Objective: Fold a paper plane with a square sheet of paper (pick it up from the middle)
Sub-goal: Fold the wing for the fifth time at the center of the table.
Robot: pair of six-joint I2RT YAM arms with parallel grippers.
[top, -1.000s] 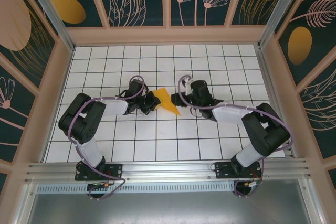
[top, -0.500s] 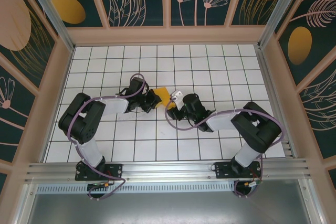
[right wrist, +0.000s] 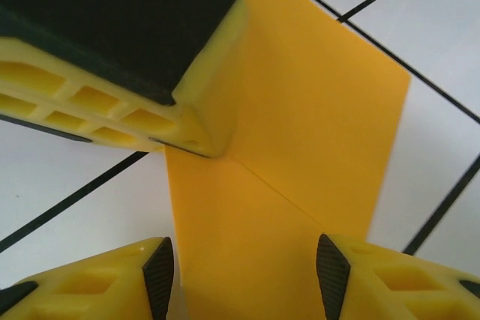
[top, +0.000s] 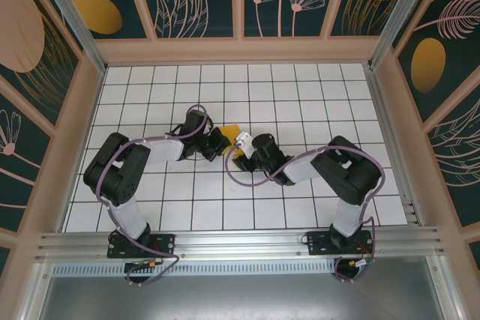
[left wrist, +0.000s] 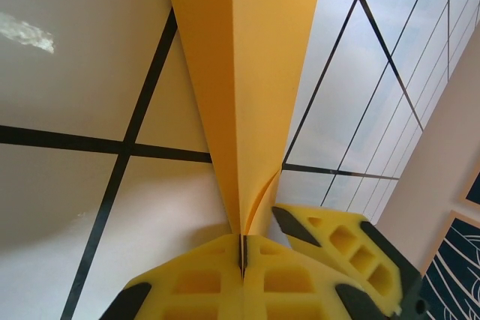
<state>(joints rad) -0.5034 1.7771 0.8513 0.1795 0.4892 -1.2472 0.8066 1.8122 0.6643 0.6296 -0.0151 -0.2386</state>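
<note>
Orange-yellow sheet of paper (left wrist: 247, 73), folded along a centre crease, is pinched at one end in the closed left end effector (left wrist: 242, 249), near the middle of the white gridded table (top: 300, 88). Both arms bend at the elbow and reach inward. The right end effector (right wrist: 244, 267) is open, its fingers either side of the paper.
</note>
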